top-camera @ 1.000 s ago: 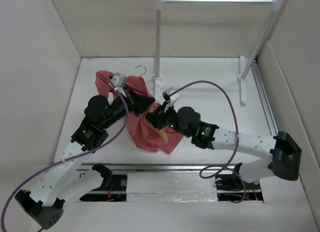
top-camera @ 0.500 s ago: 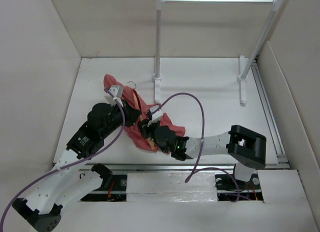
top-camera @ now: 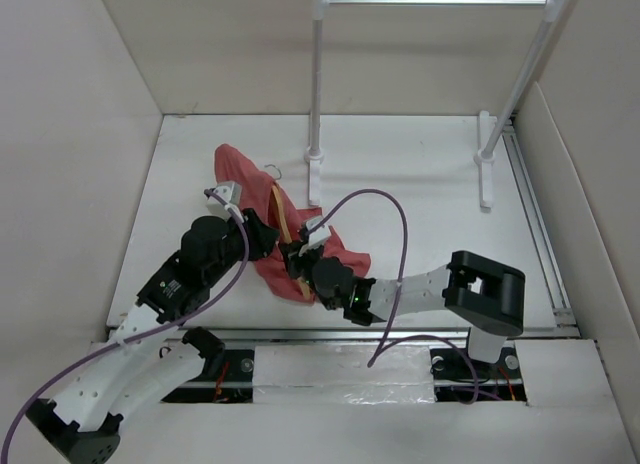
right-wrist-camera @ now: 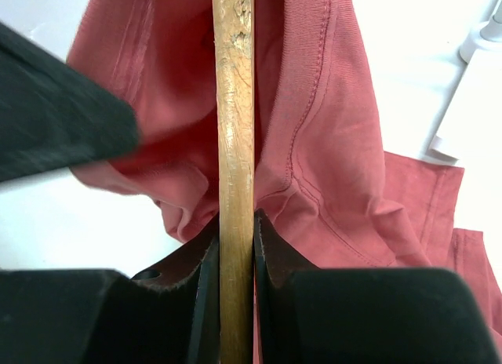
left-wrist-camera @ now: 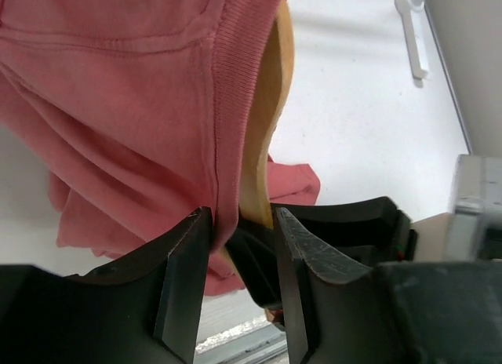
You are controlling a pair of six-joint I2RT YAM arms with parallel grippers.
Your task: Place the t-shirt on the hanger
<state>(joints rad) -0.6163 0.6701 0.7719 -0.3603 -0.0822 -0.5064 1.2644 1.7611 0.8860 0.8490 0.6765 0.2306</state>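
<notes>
T-shirt [top-camera: 243,170]: soft red-pink knit, no print, crumpled in loose folds. Ribbed collar band and double-stitched seams plain in both wrist views. Heaped on the table [top-camera: 430,194] at about 9 o'clock from its centre in the top view, partly under both wrists.

Hanger [right-wrist-camera: 235,136]: slim tan wood, flat-sided, surface scuffed and chipped. Thin dark wire hook [top-camera: 269,168] poking out at the 12 o'clock end. Lying along the collar band, cloth draped on both sides of the bar.

Right gripper [right-wrist-camera: 235,231]: black fingers [right-wrist-camera: 196,262] pinched flat against either face of the wooden bar, no gap, gripping near its 6 o'clock end.

Left gripper [left-wrist-camera: 241,223]: matte black fingers [left-wrist-camera: 184,278] with ridged inner faces, parted to a moderate gap. Collar band and edge of the hanger passing between them, not squeezed. Contact with the cloth not resolvable.

Surface: smooth matte white board, aluminium rail [top-camera: 330,334] along the 6 o'clock edge. White rack [top-camera: 317,84] with a metal crossbar standing from 12 to 2 o'clock, feet flat on the board. Plain beige panels [top-camera: 220,54] closing in three sides. Purple cables [top-camera: 376,192] looping off both arms.
</notes>
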